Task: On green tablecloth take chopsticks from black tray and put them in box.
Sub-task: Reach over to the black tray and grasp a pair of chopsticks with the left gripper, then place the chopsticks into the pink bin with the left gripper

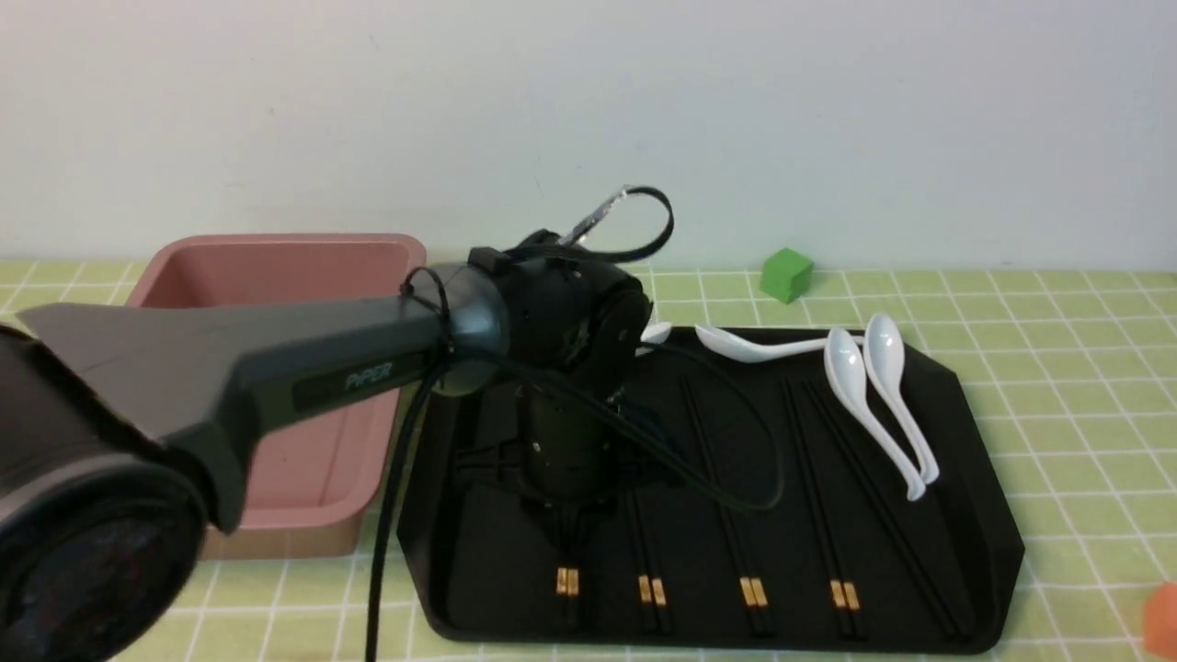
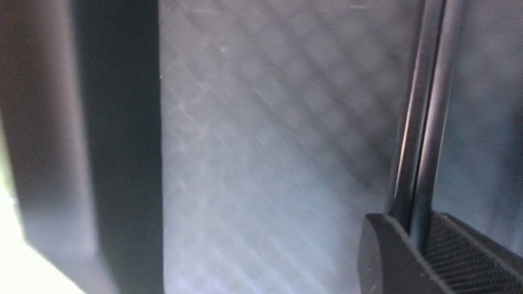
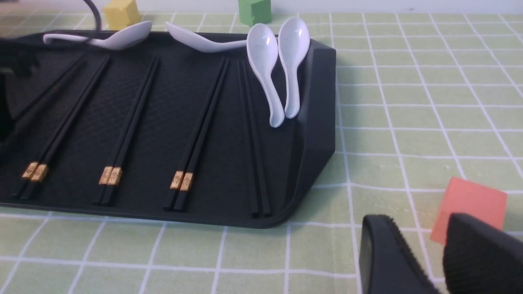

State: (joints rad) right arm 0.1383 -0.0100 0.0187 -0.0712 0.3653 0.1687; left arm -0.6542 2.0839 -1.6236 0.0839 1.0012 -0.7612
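The black tray lies on the green tablecloth, with the pink box at its left side. Several pairs of black chopsticks with gold bands lie in a row on the tray. My left gripper points down onto the leftmost pair. In the left wrist view the gripper is shut on that pair, just above the tray floor. My right gripper is open and empty, well above the cloth beyond the tray's right end. It is out of the front view.
White spoons lie at the tray's far right. A green cube sits behind the tray. An orange cube lies just past my right gripper's fingers. A yellow cube sits behind the tray. My left arm's cable loops over the tray.
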